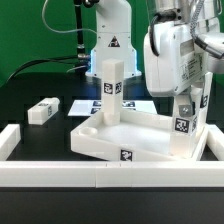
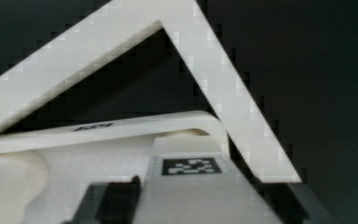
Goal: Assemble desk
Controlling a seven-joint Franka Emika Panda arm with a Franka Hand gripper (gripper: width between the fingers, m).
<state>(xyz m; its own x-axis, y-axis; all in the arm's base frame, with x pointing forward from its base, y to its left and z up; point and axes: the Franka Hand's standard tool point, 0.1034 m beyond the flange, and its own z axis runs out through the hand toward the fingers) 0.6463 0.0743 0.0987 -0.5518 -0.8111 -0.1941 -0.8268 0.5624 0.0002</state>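
White rimmed desk panel corner with a tag, just above dark pincer fingertips.

1. Arm: glossy white moulded shells, rounded and bulky, with dark seams between segments.
2. Base: white pedestal in the background carrying a black triangular warning sticker; blue light glows at its foot.
3. Cables: thin and black, trailing from the base.
4. Hand: pale grey-white body; in the wrist view the fingers look dark, flat and blurred.
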